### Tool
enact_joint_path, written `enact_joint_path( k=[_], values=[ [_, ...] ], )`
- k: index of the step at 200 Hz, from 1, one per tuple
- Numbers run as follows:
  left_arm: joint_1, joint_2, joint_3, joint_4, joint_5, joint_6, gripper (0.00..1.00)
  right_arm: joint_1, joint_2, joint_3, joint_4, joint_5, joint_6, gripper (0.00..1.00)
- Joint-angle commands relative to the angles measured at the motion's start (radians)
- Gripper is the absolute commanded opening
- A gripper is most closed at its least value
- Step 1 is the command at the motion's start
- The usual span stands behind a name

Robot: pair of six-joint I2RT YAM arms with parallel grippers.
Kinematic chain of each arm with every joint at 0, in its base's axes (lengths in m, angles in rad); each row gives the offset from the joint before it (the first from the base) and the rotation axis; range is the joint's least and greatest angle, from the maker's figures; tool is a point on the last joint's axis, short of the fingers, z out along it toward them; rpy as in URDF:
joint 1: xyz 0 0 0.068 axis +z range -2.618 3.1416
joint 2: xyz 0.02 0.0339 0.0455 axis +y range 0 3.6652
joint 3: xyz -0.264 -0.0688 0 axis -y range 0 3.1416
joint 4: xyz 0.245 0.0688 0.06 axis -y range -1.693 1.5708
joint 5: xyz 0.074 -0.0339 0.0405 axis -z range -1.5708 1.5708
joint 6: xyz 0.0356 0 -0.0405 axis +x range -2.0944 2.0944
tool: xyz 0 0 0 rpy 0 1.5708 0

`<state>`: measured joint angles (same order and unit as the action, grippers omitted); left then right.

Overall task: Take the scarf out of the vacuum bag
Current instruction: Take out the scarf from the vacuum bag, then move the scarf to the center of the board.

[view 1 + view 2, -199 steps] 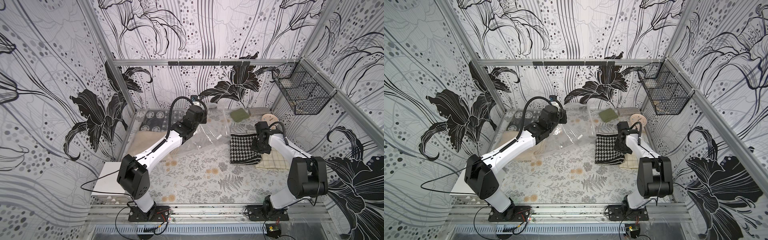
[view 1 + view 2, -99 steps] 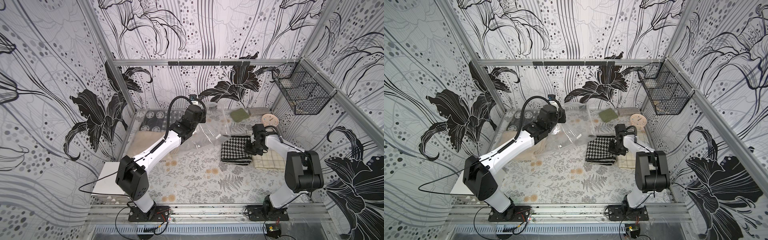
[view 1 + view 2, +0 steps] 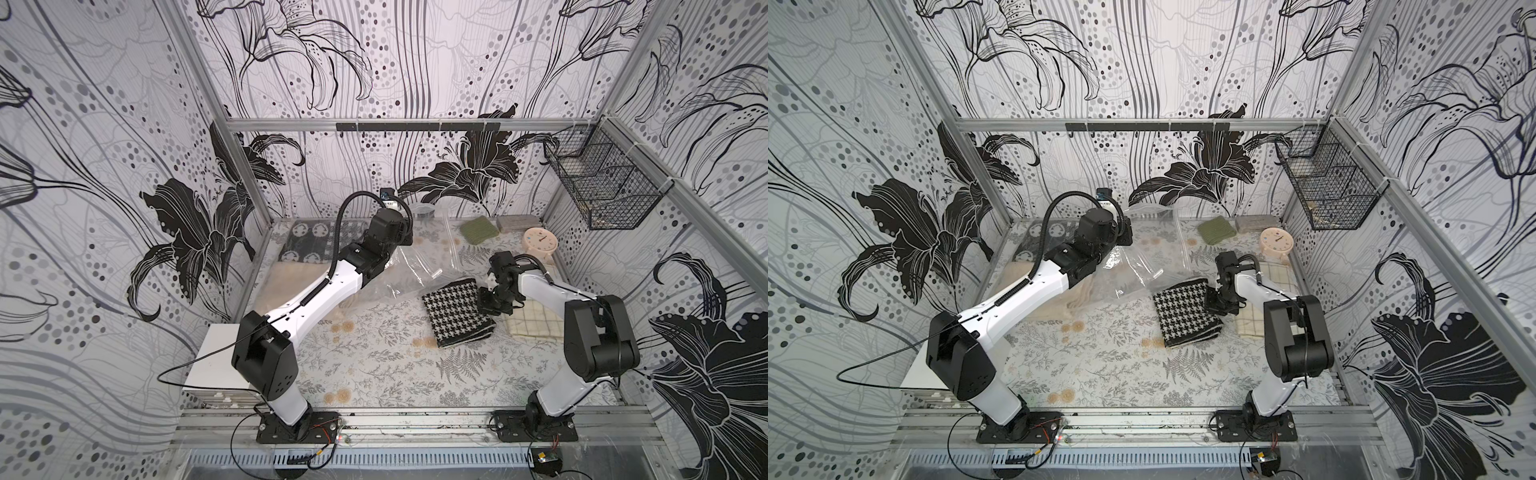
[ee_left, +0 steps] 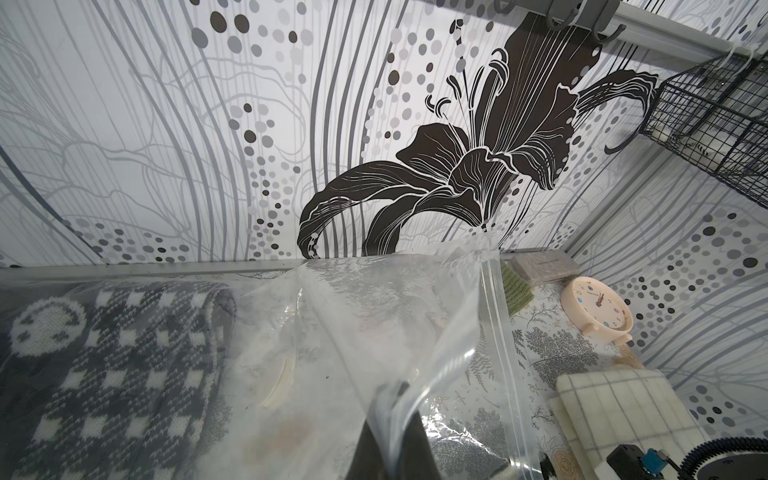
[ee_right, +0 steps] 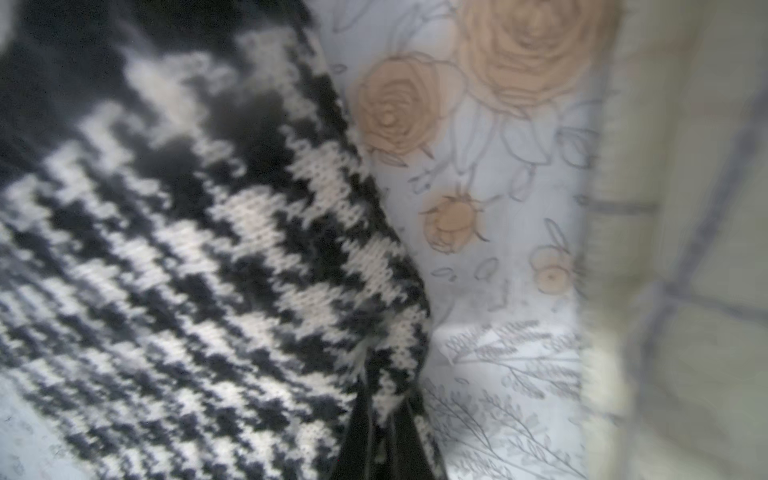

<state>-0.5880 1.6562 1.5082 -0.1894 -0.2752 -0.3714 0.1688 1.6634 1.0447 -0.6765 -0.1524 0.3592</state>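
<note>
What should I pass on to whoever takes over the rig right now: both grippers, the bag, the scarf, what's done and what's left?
Left gripper: shut on the vacuum bag, pinching the plastic beside its zip strip.
Right gripper: shut on an edge of the scarf.
Scarf: folded houndstooth, lying on the table in front of the bag, beside a cream checked cloth.
Done: the scarf looks out of the bag; its far corner is close to the plastic, contact unclear.
Left: probably release the scarf, then let go of the bag.
</note>
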Motion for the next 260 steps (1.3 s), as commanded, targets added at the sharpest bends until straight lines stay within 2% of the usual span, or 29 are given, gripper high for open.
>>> enact_joint_path(
  k=[1, 34, 44, 57, 77, 89, 100, 111, 145, 172, 218, 260],
  values=[
    [0.004, -0.001, 0.04, 0.041, 0.02, -0.006, 0.0, -0.002, -0.06, -0.023, -0.117, 0.112, 0.059, 0.0],
    [0.003, -0.004, 0.03, 0.047, 0.025, -0.01, 0.0, 0.0, -0.139, -0.046, -0.179, 0.236, 0.101, 0.0],
    [0.002, -0.004, 0.029, 0.05, 0.029, -0.011, 0.0, 0.0, -0.156, -0.041, -0.184, 0.238, 0.101, 0.18],
    [0.003, -0.001, 0.032, 0.05, 0.032, -0.012, 0.0, 0.001, -0.159, -0.018, -0.2, 0.239, 0.093, 0.36],
    [0.003, -0.001, 0.03, 0.05, 0.034, -0.014, 0.0, 0.0, -0.172, 0.008, -0.21, 0.224, 0.077, 0.49],
    [0.002, -0.004, 0.027, 0.05, 0.03, -0.014, 0.0, 0.0, -0.184, 0.035, -0.241, 0.269, 0.068, 0.53],
    [0.002, -0.007, 0.025, 0.051, 0.029, -0.012, 0.0, 0.001, -0.206, 0.057, -0.262, 0.301, 0.056, 0.54],
    [0.003, -0.009, 0.023, 0.054, 0.027, -0.011, 0.0, 0.001, -0.227, 0.062, -0.247, 0.273, 0.031, 0.53],
    [0.003, 0.0, 0.024, 0.059, 0.026, -0.011, 0.0, 0.029, -0.242, 0.017, -0.059, -0.04, -0.032, 0.52],
    [0.002, 0.0, 0.012, 0.068, 0.023, -0.02, 0.0, 0.051, -0.209, -0.035, 0.098, -0.143, -0.027, 0.52],
    [0.003, 0.019, 0.012, 0.075, 0.033, -0.021, 0.0, 0.052, -0.06, -0.061, 0.24, -0.145, -0.017, 0.52],
    [0.003, 0.024, 0.01, 0.077, 0.031, -0.021, 0.0, 0.055, 0.001, -0.106, 0.236, -0.104, 0.008, 0.51]
  ],
)
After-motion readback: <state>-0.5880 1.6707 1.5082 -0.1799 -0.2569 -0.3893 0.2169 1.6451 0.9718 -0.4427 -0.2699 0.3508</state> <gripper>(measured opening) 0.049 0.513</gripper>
